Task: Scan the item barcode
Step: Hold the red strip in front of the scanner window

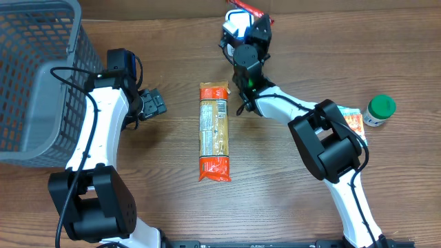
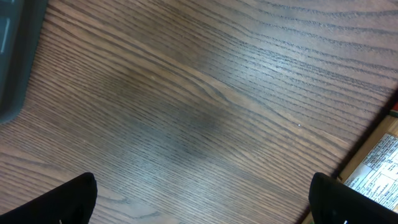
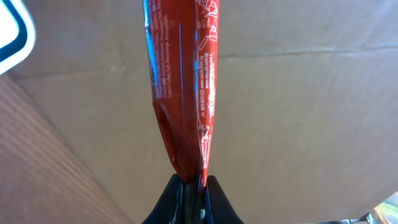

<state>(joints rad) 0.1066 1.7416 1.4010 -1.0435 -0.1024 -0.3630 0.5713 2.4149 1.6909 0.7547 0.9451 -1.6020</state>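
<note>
My right gripper (image 1: 253,21) (image 3: 198,182) is stretched to the far edge of the table and shut on the crimped end of a red snack packet (image 1: 247,7) (image 3: 183,81). The packet stands upright from the jaws in the right wrist view, with small white print on it; I make out no barcode. A white and blue device (image 1: 234,27) sits just left of the packet, and its white corner (image 3: 12,31) shows at the top left. My left gripper (image 1: 155,103) (image 2: 202,202) hangs open over bare wood, holding nothing.
A long orange pasta packet (image 1: 213,131) (image 2: 379,165) lies mid-table, right of the left gripper. A grey mesh basket (image 1: 34,76) fills the left side. A green-lidded bottle (image 1: 379,110) and an orange packet (image 1: 354,122) sit at the right. Brown cardboard (image 3: 298,112) backs the red packet.
</note>
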